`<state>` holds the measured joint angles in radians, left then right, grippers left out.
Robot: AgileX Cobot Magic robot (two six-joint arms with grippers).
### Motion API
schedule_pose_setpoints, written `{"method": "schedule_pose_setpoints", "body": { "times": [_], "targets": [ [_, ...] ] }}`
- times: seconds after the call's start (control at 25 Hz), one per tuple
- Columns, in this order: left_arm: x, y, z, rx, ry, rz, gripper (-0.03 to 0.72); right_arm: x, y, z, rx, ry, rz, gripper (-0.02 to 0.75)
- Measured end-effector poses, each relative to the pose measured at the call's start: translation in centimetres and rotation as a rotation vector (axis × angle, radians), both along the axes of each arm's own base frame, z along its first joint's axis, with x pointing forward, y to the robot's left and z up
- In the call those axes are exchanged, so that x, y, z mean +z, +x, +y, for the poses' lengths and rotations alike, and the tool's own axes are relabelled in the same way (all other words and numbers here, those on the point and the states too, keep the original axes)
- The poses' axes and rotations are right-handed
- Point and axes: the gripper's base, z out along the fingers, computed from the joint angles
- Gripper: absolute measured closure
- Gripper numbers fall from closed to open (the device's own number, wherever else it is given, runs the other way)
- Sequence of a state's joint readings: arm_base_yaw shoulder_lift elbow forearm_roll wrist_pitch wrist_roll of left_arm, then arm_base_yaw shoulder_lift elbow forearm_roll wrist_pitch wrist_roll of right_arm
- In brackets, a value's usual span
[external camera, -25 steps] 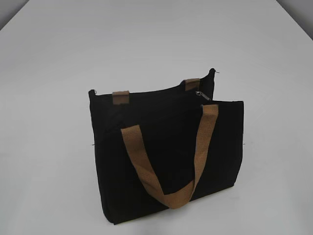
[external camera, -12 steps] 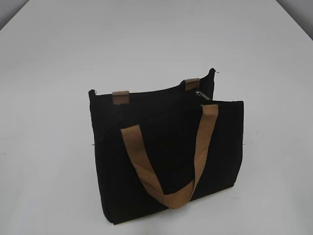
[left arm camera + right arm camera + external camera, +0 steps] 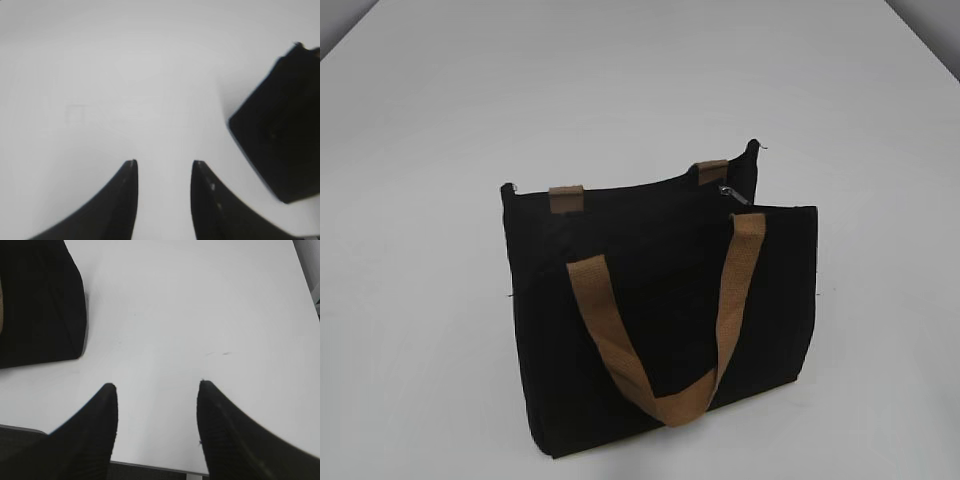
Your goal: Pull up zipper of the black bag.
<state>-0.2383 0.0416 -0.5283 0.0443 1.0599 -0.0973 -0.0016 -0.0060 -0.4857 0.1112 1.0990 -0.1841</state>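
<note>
The black bag (image 3: 660, 320) stands upright on the white table, its near tan handle (image 3: 660, 390) hanging down its front. The zipper's silver pull tab (image 3: 732, 194) sits at the right end of the top edge. Neither gripper shows in the exterior view. My left gripper (image 3: 162, 162) is open and empty over bare table, with a corner of the black bag (image 3: 280, 135) to its right. My right gripper (image 3: 157, 385) is open and empty near the table's front edge, with the black bag (image 3: 40, 305) at its upper left.
The white table (image 3: 640, 90) stretches around the bag on all sides. Its near edge (image 3: 150, 465) shows below my right gripper. The far handle's two tan ends (image 3: 567, 198) stick up on the bag's top edge.
</note>
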Motion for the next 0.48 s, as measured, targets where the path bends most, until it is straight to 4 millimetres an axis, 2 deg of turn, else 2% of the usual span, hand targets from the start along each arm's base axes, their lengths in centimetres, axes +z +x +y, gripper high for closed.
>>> {"method": "schedule_pose_setpoints", "body": {
  "times": [0.16, 0.48],
  "targets": [
    [-0.06, -0.70, 0.07, 0.120, -0.006, -0.039, 0.421, 0.01, 0.01, -0.01, -0.002, -0.001, -0.001, 0.337],
    [-0.07, -0.85, 0.08, 0.129, -0.008, -0.049, 0.447, 0.01, 0.00, -0.01, -0.002, -0.002, -0.002, 0.337]
  ]
}}
